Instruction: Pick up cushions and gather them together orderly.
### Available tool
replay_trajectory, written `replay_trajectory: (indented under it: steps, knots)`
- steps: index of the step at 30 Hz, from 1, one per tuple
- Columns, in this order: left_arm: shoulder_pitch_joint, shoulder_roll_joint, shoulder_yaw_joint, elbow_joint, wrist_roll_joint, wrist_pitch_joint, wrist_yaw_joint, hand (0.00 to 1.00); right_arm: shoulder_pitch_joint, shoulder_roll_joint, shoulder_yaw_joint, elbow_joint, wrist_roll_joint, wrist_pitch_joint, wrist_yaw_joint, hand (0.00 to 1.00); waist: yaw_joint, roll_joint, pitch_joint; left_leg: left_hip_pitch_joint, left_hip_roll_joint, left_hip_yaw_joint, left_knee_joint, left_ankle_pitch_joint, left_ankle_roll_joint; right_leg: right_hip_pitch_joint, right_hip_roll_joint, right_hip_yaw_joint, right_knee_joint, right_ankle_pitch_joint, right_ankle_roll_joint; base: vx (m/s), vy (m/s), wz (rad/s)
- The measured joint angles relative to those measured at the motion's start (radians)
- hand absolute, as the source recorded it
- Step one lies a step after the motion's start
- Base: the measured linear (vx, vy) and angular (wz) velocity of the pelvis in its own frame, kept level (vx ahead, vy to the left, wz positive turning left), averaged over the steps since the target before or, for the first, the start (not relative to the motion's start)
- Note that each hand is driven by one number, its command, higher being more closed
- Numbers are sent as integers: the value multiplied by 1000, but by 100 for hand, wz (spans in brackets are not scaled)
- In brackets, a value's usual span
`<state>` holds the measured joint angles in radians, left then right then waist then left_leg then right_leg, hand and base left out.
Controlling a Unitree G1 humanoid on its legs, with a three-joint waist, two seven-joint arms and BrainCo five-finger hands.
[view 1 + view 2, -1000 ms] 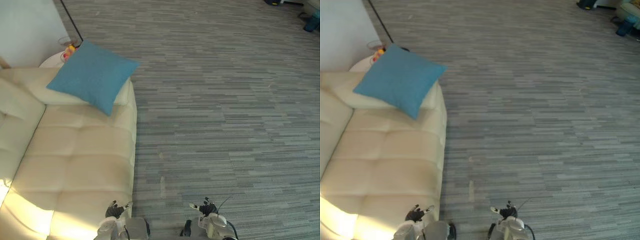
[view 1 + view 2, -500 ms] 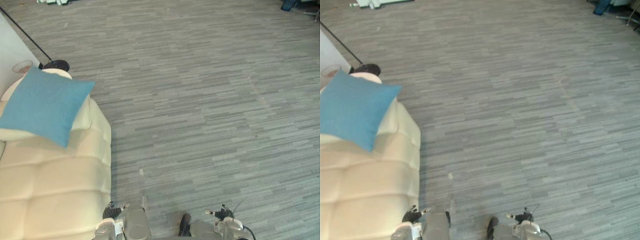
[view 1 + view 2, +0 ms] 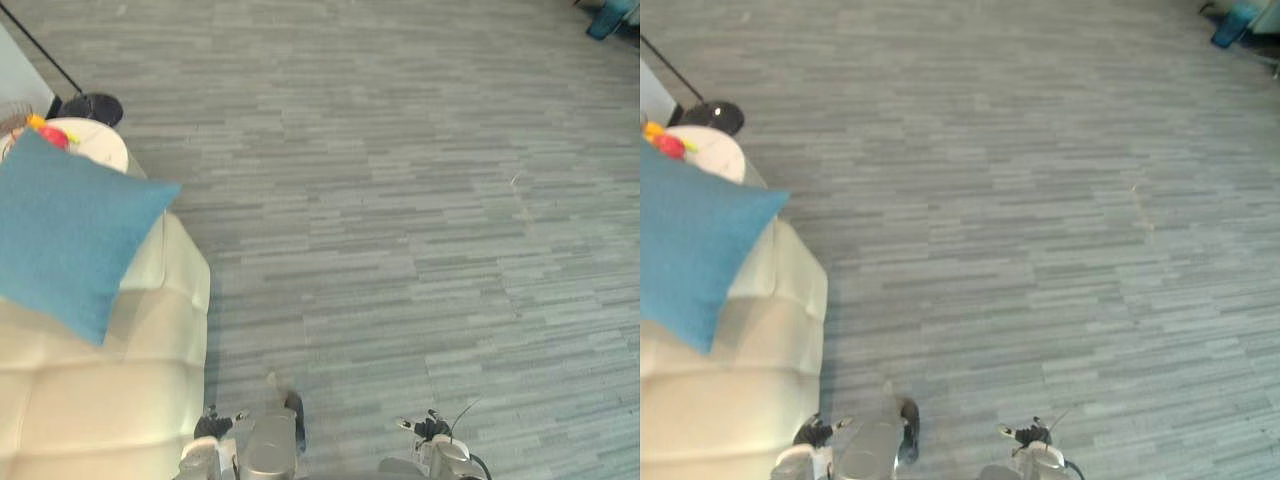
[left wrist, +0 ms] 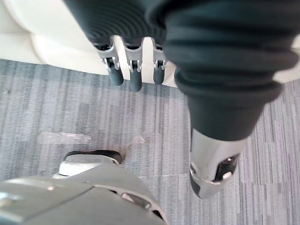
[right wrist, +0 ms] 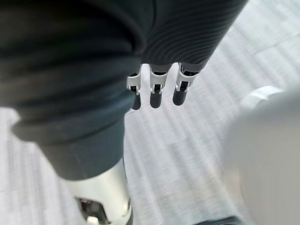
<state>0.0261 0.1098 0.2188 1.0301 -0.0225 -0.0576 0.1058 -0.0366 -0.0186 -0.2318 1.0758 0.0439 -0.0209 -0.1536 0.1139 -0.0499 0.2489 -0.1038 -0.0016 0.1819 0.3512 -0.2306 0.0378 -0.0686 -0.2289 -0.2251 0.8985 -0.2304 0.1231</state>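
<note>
A blue square cushion (image 3: 68,238) leans tilted on the armrest end of a cream sofa (image 3: 150,385) at the left edge. My left hand (image 3: 211,428) hangs low by the sofa's front corner, well short of the cushion. In the left wrist view its fingers (image 4: 133,77) point straight down at the carpet with the sofa's edge (image 4: 42,40) just past them, and they hold nothing. My right hand (image 3: 428,431) hangs over bare carpet at the lower right. Its fingers (image 5: 157,93) are straight and empty too.
A small round white table (image 3: 95,145) with red and yellow things on it stands behind the sofa's arm. A black lamp base (image 3: 95,106) with a thin pole is beside it. Grey striped carpet (image 3: 400,200) spreads to the right. A teal object (image 3: 610,18) sits far right.
The whole picture has shifted, so the camera has moved: the sofa and cushion now sit further left and partly cut off. Both hands still hang low and empty.
</note>
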Motion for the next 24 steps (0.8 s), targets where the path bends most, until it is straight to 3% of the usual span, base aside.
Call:
replay_trajectory:
  steps: [1,3,4,5,7,8,10,11,12,13,14,15,17,20,21,22,24]
  knots:
    - [2,0,0,1,0,1,0,0,-1,-3,0,-5,0,-1,0,0,-5,2,0,27,-1,-10,-4,-7,3,-39,0,-11,27,-20,-12,283,-29,54]
    - [4,-1,1,-1,-1,0,6,0,-3,-3,-1,-6,0,-3,0,0,-6,5,2,93,-2,-41,-42,-10,7,-104,8,-38,-64,-61,-33,388,-97,61]
    - [3,-7,3,-10,-1,-1,6,0,-3,-4,-3,-16,0,-5,1,0,-7,10,4,127,4,-80,-66,-13,9,-140,43,-14,-161,-65,-42,409,-210,84]
    - [2,-16,3,-21,-2,-4,6,0,-1,-7,-2,-27,0,-8,0,0,-15,19,3,146,20,-128,-74,-26,-9,-172,108,72,-288,-52,-37,399,-238,96]
    - [-1,-20,8,-24,-2,-5,5,0,9,-5,-2,-31,0,-8,-2,0,-21,14,-1,143,16,-178,-60,-55,-36,-174,148,169,-429,4,-39,243,-261,116]
    - [0,-38,40,-26,-2,-4,8,0,28,2,-20,-32,9,-9,0,0,-21,1,-16,142,10,-244,12,-120,-60,-172,139,181,-446,77,-83,284,-345,121]
    - [17,-78,57,-40,-2,-8,11,0,28,-15,-24,-37,9,-8,-2,0,-15,47,-61,53,45,-248,158,-122,-71,-169,138,98,-436,26,-101,321,-305,107]
    - [16,-92,58,-42,-2,-8,11,0,28,-18,-23,-38,9,-9,-2,0,-22,55,-65,19,58,-243,214,-121,-77,-162,138,74,-442,22,-104,306,-258,116]
    - [12,-134,69,-51,-12,-11,9,0,27,-29,-29,-47,6,-9,-2,0,-24,93,-58,-60,114,-197,359,-109,-103,-121,153,15,-467,13,-118,222,-213,101]
    - [11,-141,76,-62,-18,-15,9,0,25,-31,-33,-52,6,-8,-5,0,-21,106,-52,-91,171,-121,430,-113,-108,-81,160,-21,-485,6,-130,320,-262,129]
    - [10,-133,67,-67,-19,-15,7,0,33,-22,-33,-52,7,-8,-5,0,-22,100,-50,-101,235,-16,455,-116,-103,-13,158,-80,-526,0,-139,301,-227,129]
    - [5,-122,57,-73,-19,-17,6,0,41,-13,-31,-56,16,-9,-4,0,-21,83,-47,-106,263,59,428,-117,-100,40,149,-132,-575,-1,-140,295,-210,116]
    - [-2,-108,46,-77,-18,-17,5,0,47,-4,-32,-61,42,-8,-4,0,-21,60,-42,-121,270,157,325,-104,-83,90,129,-204,-633,-1,-134,201,-108,120]
    - [-15,-93,17,-61,-17,-17,4,0,53,-4,-40,-56,45,-7,-4,0,-21,52,-45,-138,228,254,77,-6,-74,124,110,-292,-682,8,-113,197,12,99]
    - [-19,-94,18,-53,-17,-17,3,0,53,-4,-40,-56,44,-7,-4,0,-20,52,-45,-131,209,283,-4,76,-64,137,105,-309,-696,10,-99,259,108,78]
    - [-27,-88,18,-43,-17,-16,3,0,44,0,-37,-54,44,-6,-3,0,-9,33,-36,-82,165,298,-72,147,-51,162,83,-307,-716,24,-64,211,92,45]
    - [-27,-72,18,-36,-19,-17,1,0,25,15,-28,-44,44,-7,-2,0,-7,11,-35,-76,147,298,-64,140,-39,186,75,-302,-751,36,-49,238,116,20]
